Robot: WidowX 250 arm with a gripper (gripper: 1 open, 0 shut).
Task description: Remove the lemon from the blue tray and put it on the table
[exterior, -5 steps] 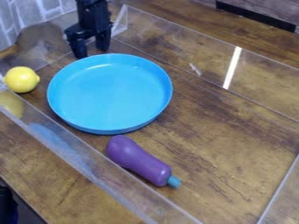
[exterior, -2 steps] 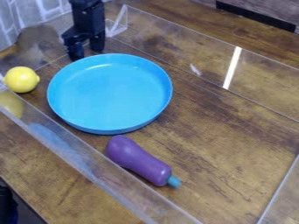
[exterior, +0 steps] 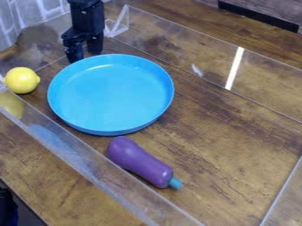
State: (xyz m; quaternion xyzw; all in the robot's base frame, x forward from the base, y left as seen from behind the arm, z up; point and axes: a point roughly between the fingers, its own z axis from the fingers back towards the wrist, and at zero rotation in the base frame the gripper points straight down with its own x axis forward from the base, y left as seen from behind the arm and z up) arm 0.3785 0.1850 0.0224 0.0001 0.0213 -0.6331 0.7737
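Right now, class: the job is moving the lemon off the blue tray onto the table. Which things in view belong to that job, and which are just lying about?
Part of the job:
- lemon, already on the table, left of the tray
- blue tray, empty
- table
- gripper, fingers open, behind the tray

Just lying about:
- purple eggplant, in front of the tray

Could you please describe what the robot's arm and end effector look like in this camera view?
Only the lower part of the arm shows, at the top left. It is black throughout, a blocky dark column ending in the end effector, which has two short, stubby black fingers. No cables, labels or markings can be made out at this picture size.
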